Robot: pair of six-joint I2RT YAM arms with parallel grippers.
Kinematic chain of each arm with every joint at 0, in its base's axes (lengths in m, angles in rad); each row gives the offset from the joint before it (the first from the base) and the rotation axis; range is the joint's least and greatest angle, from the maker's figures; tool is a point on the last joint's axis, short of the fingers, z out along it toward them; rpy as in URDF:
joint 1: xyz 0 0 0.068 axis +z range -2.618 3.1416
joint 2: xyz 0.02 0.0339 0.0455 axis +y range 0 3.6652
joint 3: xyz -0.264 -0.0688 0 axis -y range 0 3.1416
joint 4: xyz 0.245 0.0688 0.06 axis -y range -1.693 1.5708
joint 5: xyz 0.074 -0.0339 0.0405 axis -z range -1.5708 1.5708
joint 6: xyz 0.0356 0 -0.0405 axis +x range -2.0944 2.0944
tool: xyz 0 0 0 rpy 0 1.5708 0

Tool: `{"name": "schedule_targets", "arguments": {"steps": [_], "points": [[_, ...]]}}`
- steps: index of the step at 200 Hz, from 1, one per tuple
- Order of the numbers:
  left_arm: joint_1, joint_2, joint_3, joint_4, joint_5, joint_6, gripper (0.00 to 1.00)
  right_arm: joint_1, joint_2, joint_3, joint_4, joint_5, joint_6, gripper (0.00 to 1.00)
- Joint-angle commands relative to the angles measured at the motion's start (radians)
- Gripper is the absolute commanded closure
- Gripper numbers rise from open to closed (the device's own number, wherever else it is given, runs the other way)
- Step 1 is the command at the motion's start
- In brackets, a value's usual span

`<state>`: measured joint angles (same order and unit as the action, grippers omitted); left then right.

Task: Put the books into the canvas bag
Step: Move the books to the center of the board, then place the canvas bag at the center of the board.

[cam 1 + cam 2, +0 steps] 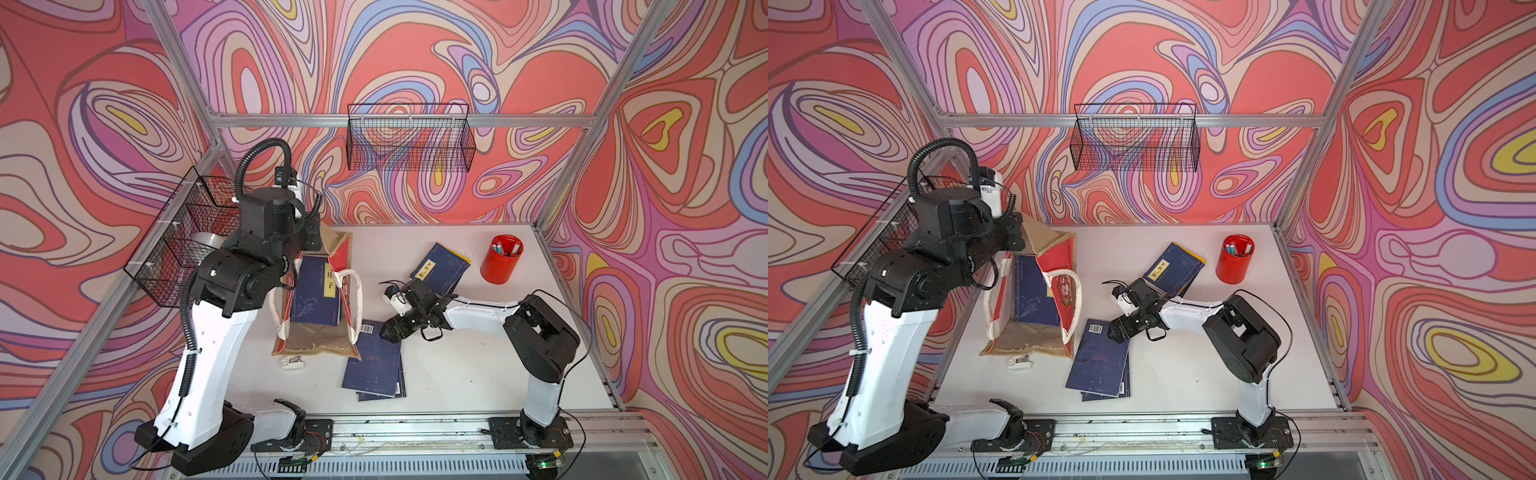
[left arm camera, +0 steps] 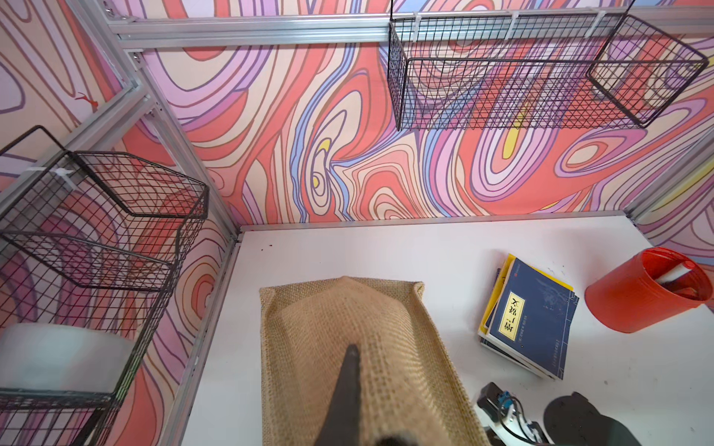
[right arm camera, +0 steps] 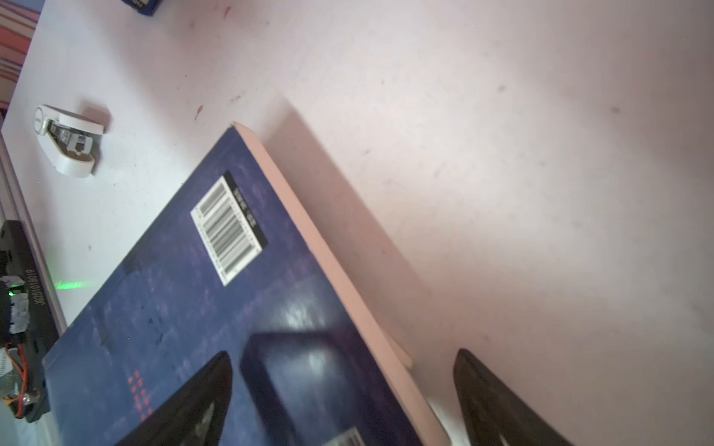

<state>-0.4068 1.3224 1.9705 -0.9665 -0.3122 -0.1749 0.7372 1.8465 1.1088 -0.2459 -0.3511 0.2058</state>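
while the right gripper (image 3: 344,352) stands with its jaws wide apart across the short far edge of the top book (image 1: 372,357), one finger over the barcode cover and the other over bare table (image 1: 478,365), nothing is held yet, and this is where it could go wrong. if the jaws close this shallow, they may catch only the cover or a few pages, and a thin softcover would likely fan open and sag. the lower finger could also push the book sideways instead of getting under it, or take the second book (image 1: 382,392) beneath it along. i cannot tell whether that edge is already raised off the pile.

this pile lies near the middle of the table, just right of the canvas bag (image 1: 318,343), its far corner close to the bag's red panel. one book (image 1: 313,299) is already inside. another pile (image 1: 442,268) lies further off to the right, near the red pen cup (image 1: 500,259).

the left gripper (image 1: 316,245) is clamped on the bag's far jute wall, which seems to keep the mouth open. that soft cloth could slip or fold, and then the mouth would sag. the white rope handles (image 1: 353,291) lie at either side of the opening, where an incoming corner could snag. a small white gadget (image 1: 293,362) sits at the bag's near edge, out of the way.
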Motion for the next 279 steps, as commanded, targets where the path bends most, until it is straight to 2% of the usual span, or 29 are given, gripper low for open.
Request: {"name": "schedule_targets", "arguments": {"steps": [1, 22, 54, 99, 123, 163, 195, 231, 279], "points": [[0.008, 0.020, 0.013, 0.218, 0.041, -0.046, 1.00, -0.060, -0.138, -0.018, -0.051, 0.036, 0.080, 0.08], [0.010, 0.057, -0.016, 0.268, 0.078, -0.074, 1.00, -0.107, -0.262, -0.062, -0.078, 0.075, 0.126, 0.05], [0.013, 0.136, -0.048, 0.322, 0.118, -0.125, 1.00, -0.116, -0.475, -0.098, -0.152, 0.172, 0.160, 0.02], [0.033, 0.282, -0.072, 0.389, 0.184, -0.200, 1.00, -0.116, -0.577, -0.059, -0.288, 0.242, 0.172, 0.02], [0.074, 0.335, -0.075, 0.392, 0.249, -0.245, 1.00, -0.116, -0.573, -0.015, -0.332, 0.243, 0.207, 0.02], [0.105, 0.334, -0.109, 0.381, 0.234, -0.236, 1.00, -0.088, -0.588, -0.010, -0.275, 0.263, 0.337, 0.02], [0.146, 0.291, -0.203, 0.414, 0.262, -0.252, 1.00, -0.041, -0.503, 0.028, -0.210, 0.265, 0.422, 0.02], [0.185, 0.236, -0.284, 0.424, 0.270, -0.247, 1.00, 0.037, -0.448, 0.073, -0.108, 0.369, 0.543, 0.02], [0.240, 0.182, -0.374, 0.437, 0.324, -0.254, 1.00, 0.041, -0.309, 0.171, -0.038, 0.391, 0.630, 0.02]]}}
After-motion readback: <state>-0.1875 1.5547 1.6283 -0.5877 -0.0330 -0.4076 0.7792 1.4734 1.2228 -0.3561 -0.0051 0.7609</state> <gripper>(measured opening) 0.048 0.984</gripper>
